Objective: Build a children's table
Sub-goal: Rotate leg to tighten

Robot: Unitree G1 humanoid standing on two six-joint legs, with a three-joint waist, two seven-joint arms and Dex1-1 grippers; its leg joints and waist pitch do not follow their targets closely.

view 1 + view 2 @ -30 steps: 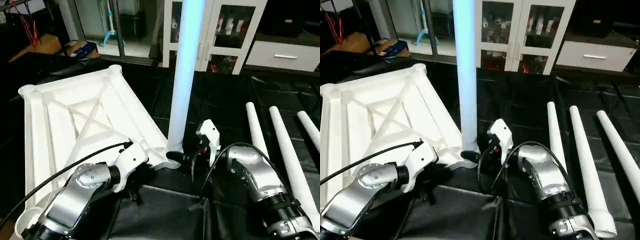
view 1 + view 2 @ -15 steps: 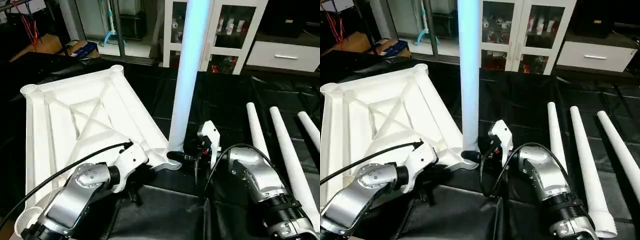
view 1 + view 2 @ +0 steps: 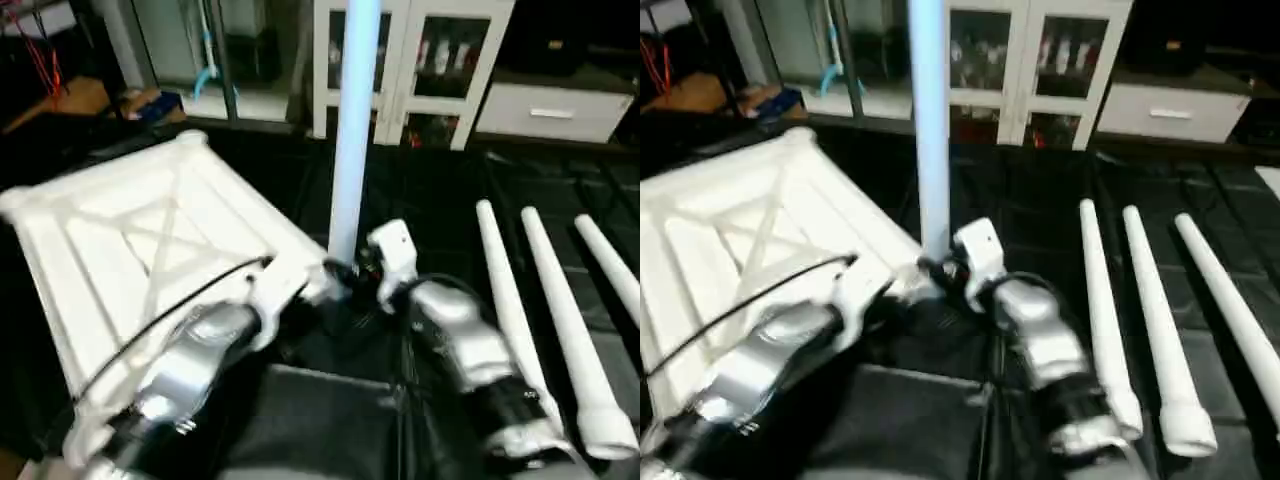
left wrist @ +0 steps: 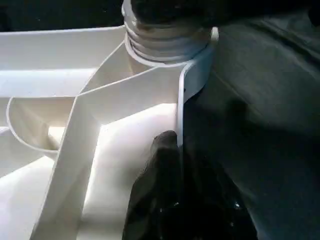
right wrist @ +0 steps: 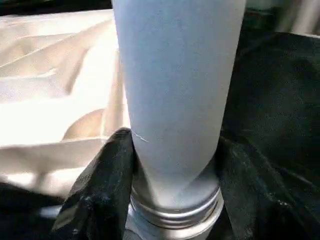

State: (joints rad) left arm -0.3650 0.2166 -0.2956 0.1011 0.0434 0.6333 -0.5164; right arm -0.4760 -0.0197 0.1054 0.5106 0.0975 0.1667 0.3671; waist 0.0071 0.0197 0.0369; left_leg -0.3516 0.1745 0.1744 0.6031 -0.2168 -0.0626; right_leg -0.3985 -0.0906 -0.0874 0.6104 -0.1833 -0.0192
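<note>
- The table top (image 3: 130, 240) looks like smooth white moulded plastic with a faint sheen.
- The upright leg (image 5: 175, 90) is matt white plastic, with ridged threads at its base.
- The loose legs (image 3: 545, 320) look alike.
- Black, wrinkled cloth (image 3: 1060, 200) covers the tabletop.
- The forearms (image 3: 450, 335) are brushed silver metal.
- The cabinet (image 3: 1040, 60) has glossy glass doors.
</note>
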